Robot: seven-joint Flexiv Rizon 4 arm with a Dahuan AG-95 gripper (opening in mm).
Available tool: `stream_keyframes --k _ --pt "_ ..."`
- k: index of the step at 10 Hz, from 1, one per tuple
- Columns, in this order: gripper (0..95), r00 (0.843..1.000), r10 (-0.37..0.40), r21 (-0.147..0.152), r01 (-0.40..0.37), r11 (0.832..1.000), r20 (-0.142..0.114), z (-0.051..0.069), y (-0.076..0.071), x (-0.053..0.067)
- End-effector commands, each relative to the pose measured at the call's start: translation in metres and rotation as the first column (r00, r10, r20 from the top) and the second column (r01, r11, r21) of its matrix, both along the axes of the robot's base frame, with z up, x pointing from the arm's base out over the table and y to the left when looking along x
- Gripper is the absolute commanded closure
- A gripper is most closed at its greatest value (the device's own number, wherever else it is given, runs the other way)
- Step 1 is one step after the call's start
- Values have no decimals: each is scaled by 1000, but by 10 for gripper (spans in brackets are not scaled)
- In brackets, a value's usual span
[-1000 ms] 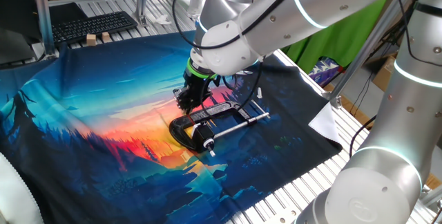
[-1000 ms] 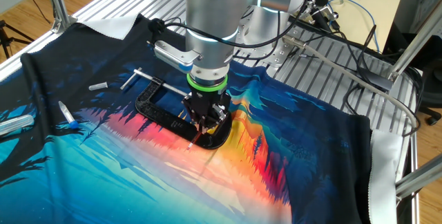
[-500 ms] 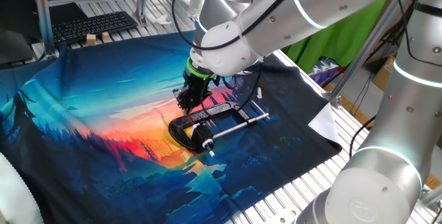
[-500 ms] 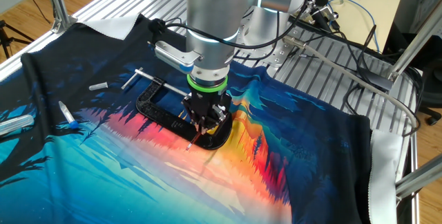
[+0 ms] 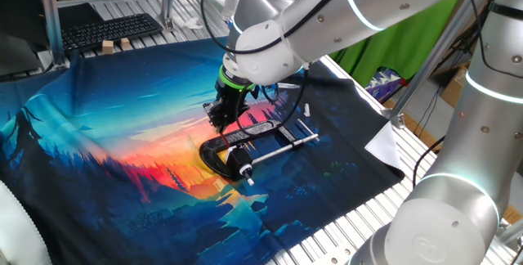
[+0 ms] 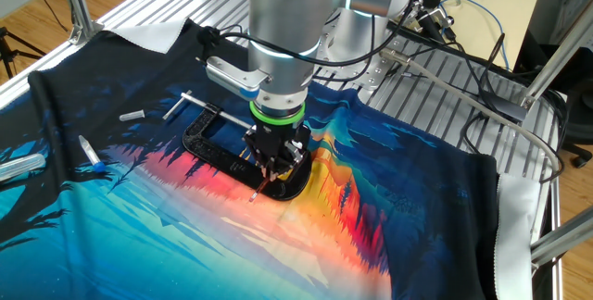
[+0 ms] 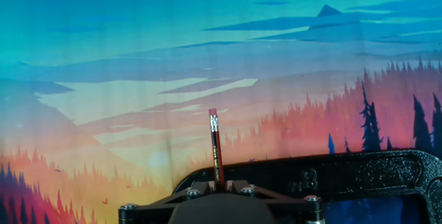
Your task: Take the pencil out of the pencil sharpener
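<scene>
Pencil (image 7: 216, 156) pinched between the closed fingertips of the gripper (image 7: 217, 191), seen in the hand view running straight up from the fingers, eraser band at the far end. Lower end hidden behind the fingers, so whether the tip sits inside the pencil sharpener cannot be told; sharpener itself not made out in any view, presumably held in the jaw of the black C-clamp (image 6: 222, 156).

Risks, judged from this: a pull off the pencil's own axis could snap the lead or bind the shaft in the sharpener; a grip this narrow on so thin a stick could slip and leave it behind; a hard tug could drag the clamp across the printed cloth (image 6: 389, 235) on the desk, since nothing visibly anchors it. Fingers also close to the clamp frame (image 7: 359, 175), so a sideways drift might knock it.

Arm (image 5: 327, 11) arched over from the far side of the desk, wrist bent steeply down, green-ringed flange above the gripper (image 6: 274, 163) just over the curved end of the clamp. Clamp's shiny screw rod (image 5: 282, 146) pointing away from the gripper. Farther off, a marker (image 6: 90, 153) and a keyboard (image 5: 106, 28), well apart from the work.
</scene>
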State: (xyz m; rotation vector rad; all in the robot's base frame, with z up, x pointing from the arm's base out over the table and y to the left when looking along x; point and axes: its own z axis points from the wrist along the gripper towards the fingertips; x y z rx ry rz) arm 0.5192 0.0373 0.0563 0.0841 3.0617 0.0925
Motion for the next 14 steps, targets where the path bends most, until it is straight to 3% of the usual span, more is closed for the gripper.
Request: stream_keyframes --k 1,7,14 --pt "950 1000 -1 1 1 1000 -2 1 0 1" --pt "950 1000 -7 2 7 1000 -4 6 0 14" --pt "950 1000 -14 2 15 1000 -13 18 -3 41"
